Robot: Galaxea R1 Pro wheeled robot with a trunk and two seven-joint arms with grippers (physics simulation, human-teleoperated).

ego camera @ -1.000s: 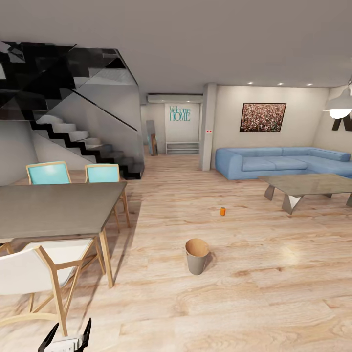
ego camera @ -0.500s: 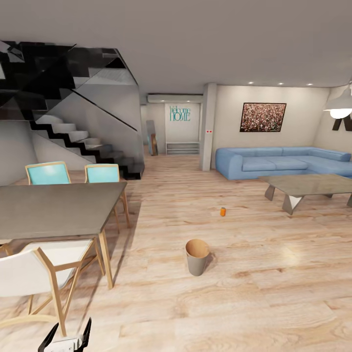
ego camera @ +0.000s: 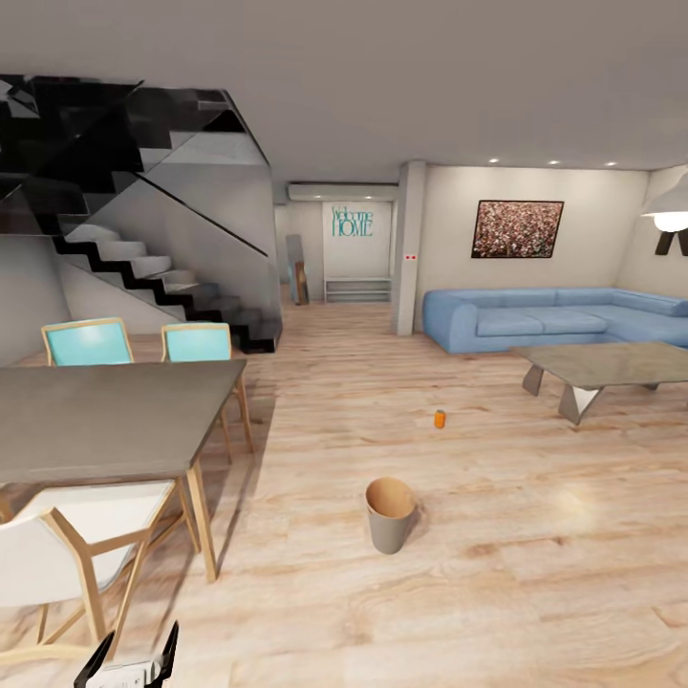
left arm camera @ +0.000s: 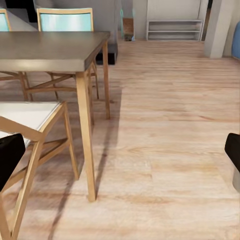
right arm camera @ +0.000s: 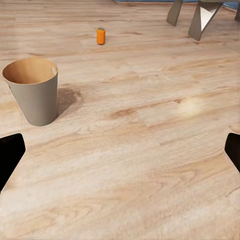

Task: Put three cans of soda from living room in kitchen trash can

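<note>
One orange can of soda [ego camera: 440, 419] stands upright on the wood floor, between the dining area and the living room's low table. It also shows in the right wrist view as the orange can [right arm camera: 101, 36]. The trash can [ego camera: 390, 514], grey outside and coppery inside, stands on the floor nearer to me; the right wrist view has the trash can [right arm camera: 32, 92] too. My left gripper [ego camera: 132, 657] is open at the lower edge, fingers spread and empty; the left gripper [left arm camera: 120, 152] looks over the dining table, chairs and floor. My right gripper [right arm camera: 120, 152] is open and empty, well short of the bin.
A grey dining table [ego camera: 105, 411] with wooden chairs [ego camera: 67, 545] stands at the left, close to my left arm. The blue sofa [ego camera: 564, 320] and low table [ego camera: 607, 368] are at the right rear. A dark staircase [ego camera: 153, 258] rises at the back left.
The whole view has shifted slightly and things look a little nearer, so the camera moved forward. The can, the bin and both grippers keep their places and states.
</note>
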